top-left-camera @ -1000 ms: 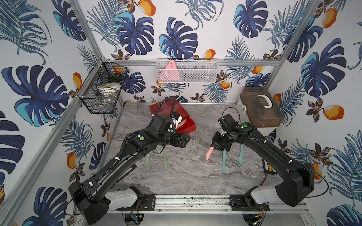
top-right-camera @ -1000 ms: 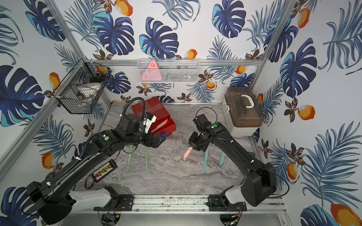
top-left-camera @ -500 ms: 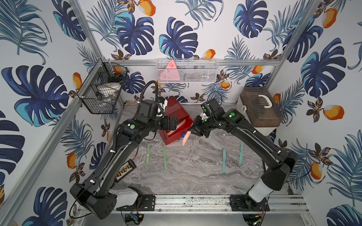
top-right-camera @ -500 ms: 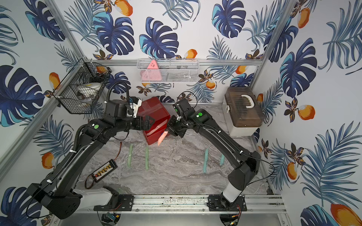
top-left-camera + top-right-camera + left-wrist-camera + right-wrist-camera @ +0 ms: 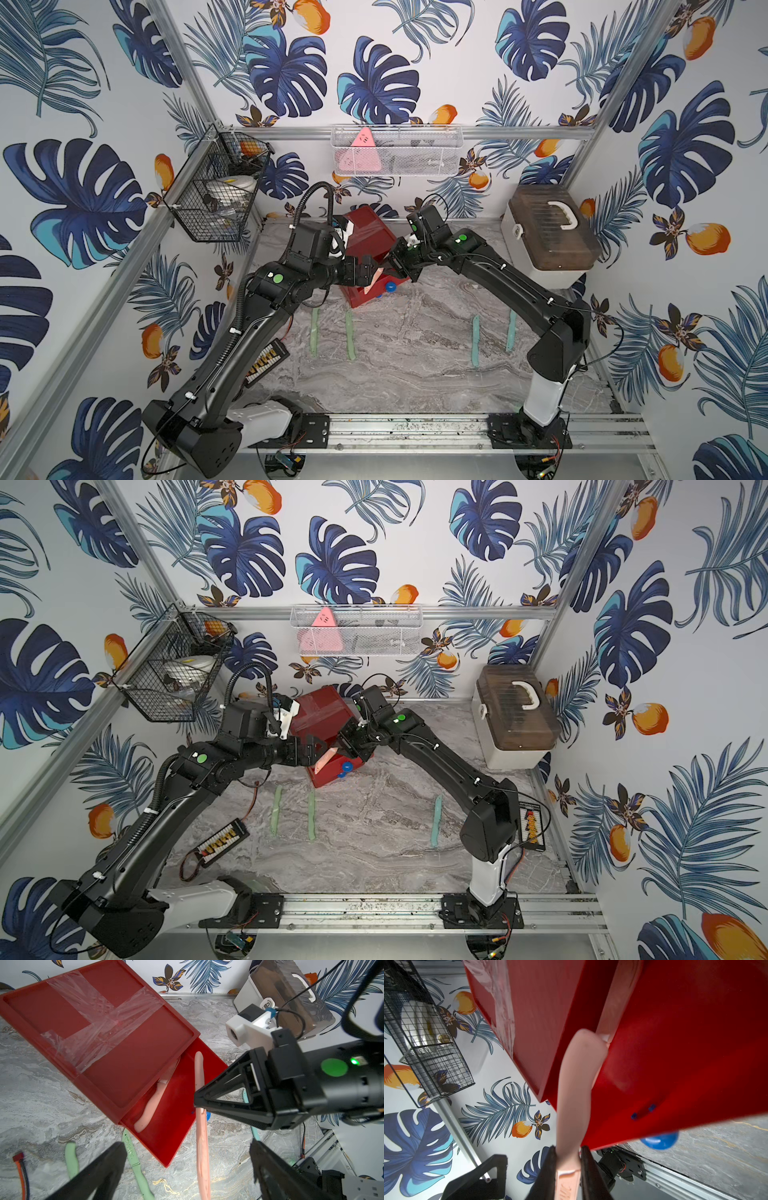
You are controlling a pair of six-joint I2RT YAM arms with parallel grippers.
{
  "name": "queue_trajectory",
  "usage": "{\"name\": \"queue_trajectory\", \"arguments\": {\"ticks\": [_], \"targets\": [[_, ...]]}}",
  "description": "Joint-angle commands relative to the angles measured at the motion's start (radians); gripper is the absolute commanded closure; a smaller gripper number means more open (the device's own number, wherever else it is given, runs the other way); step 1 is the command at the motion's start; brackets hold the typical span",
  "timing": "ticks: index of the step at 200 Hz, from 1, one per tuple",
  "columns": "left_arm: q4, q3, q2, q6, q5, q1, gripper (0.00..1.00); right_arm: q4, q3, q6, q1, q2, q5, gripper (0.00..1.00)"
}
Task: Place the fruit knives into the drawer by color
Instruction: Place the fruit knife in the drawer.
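One pink knife [image 5: 201, 1136] pinched by right gripper [image 5: 568, 1165] over drawer [image 5: 170, 1136], left gripper [image 5: 185, 1145] wide, empty.

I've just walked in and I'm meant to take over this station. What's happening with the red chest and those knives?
The right gripper is shut on a salmon-pink knife, holding it over the pulled-out top drawer of the red chest. Another pink knife already lies in that drawer. The left gripper is open and empty, poised near the drawer front. Two green knives and two teal knives lie on the table, not yet sorted.
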Motion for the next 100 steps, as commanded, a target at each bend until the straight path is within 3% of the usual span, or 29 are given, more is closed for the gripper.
{"name": "queue_trajectory", "arguments": {"ticks": [1,10,29,46,54,100], "targets": [[0.009,-0.004,-0.003,-0.012,0.009,0.002,0.01,0.112,-0.010,0.019,-0.008,0.007,-0.027,0.96],[0.011,-0.006,-0.002,-0.014,0.011,0.004,0.01,0.123,-0.006,0.009,-0.012,0.007,-0.018,0.82],[0.021,-0.013,-0.002,-0.021,0.019,0.003,0.01,0.157,-0.023,0.009,-0.018,0.001,-0.014,0.77],[0.027,-0.020,0.000,-0.028,0.024,0.003,0.01,0.193,-0.050,0.026,-0.020,-0.001,-0.039,0.60],[0.029,-0.022,0.002,-0.027,0.023,0.003,0.01,0.198,-0.059,0.029,-0.020,-0.008,-0.042,0.48],[0.029,0.041,0.057,-0.014,0.017,0.004,0.01,0.224,-0.095,-0.002,-0.026,-0.071,-0.029,0.44]]}}
